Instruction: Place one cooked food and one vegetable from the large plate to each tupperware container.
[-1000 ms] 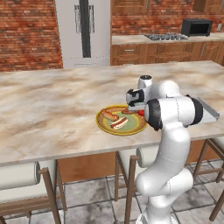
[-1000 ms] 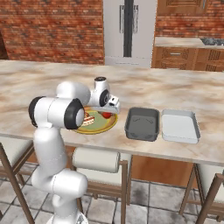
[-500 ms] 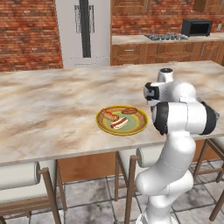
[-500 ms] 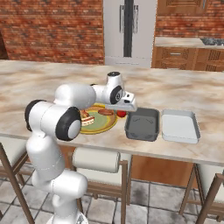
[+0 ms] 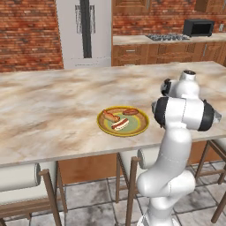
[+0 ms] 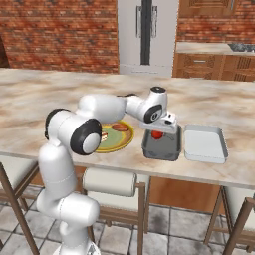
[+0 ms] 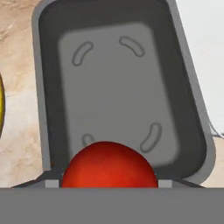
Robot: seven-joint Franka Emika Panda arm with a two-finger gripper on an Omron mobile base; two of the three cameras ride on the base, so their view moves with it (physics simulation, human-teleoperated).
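The white arm reaches out low and level from its shoulder — elbow bent, wrist turned down; the gripper (image 6: 158, 133) points downward, its fingers clamped on a red tomato (image 6: 157, 134) between them

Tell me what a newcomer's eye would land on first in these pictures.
The round red vegetable held in the gripper, hanging just above the dark grey tupperware container. Next, the yellow-rimmed large plate on the marble counter, with cooked food on it. A lighter container sits beside the dark one.
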